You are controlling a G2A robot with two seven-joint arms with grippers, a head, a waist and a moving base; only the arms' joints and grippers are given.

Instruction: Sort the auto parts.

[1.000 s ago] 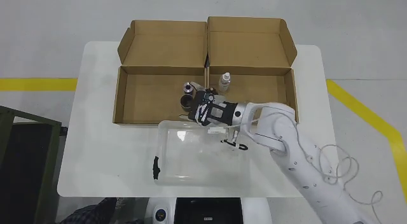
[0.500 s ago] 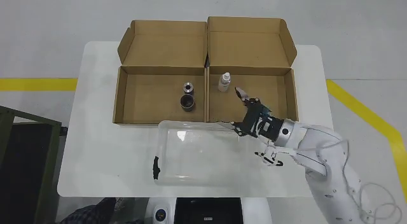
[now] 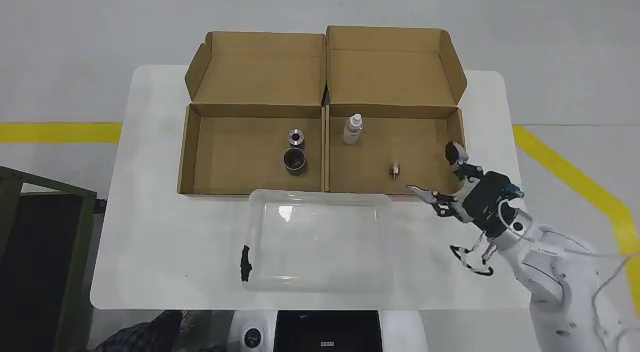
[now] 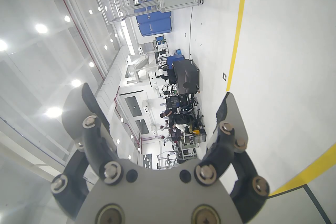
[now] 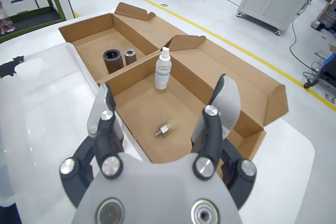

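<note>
The sort looks close to finished. Four items already lie in the two cardboard boxes at the far side of the table (image 3: 150,202), and the clear bin (image 3: 248,237) at 6 o'clock seems to have nothing left inside. Its see-through walls make that hard to confirm.

The left box (image 3: 225,147), at 11 o'clock, holds a dark sleeve (image 3: 295,160), a short matte tube standing on end with a hollow bore. Just beside it, toward 12 o'clock, stands a smaller steel cylinder (image 3: 297,136), bright and smooth. The right box (image 3: 425,137), at 1 o'clock, holds a spray bottle (image 3: 353,129), upright, of clear plastic with a white cap. It also holds a small fitting (image 3: 395,167) lying on its side, which has a shiny metal stem and a pale, yellowish body. Both boxes are plain brown corrugated board with their flaps folded back.

The right gripper (image 3: 435,172) hangs at about 4 o'clock from the right box's centre, over its near corner. Its fingers are spread wide and hold nothing. The left gripper (image 4: 157,90) is also spread and empty, and it points off into the room, away from the table.

What is left, at most, is a check of the bin.
</note>
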